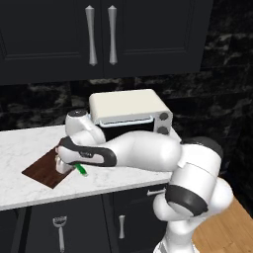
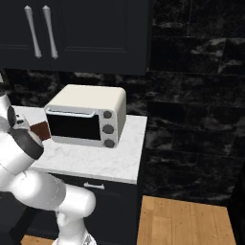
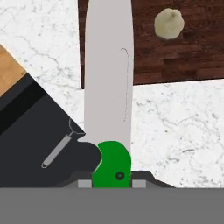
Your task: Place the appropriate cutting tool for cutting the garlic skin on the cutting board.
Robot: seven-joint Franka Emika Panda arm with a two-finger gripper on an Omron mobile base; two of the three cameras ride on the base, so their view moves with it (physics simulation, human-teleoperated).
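Tool (image 1: 69, 167) clamped on the knife (image 3: 108, 100) by its green handle, jaws drawn in tight against it; in the hand view the handle sits between the finger tips at the bottom and the long silver blade runs straight away from the tool. Blade's long axis points onto the cutting board (image 3: 192, 52): its far half already overlies the dark brown wood near one board edge, while the handle end and the tool itself hang over bare white marble of the bench (image 3: 183, 127) (so the knife straddles the board edge, not yet fully above it). Garlic (image 3: 169, 23) lies on the board, off to one side of the blade and apart from it, a small beige lump. From the left base view the arm reaches low over the near corner of the board, green handle poking out just beside the board's bench-side edge; whether the knife touches the wood cannot be told from here. Toaster oven (image 1: 129, 112) stands behind, well apart. Judgement: the coming move turns on carrying the knife further along its own axis, board-ward, then lowering and releasing; keep to the blade's present side so it clears the garlic.
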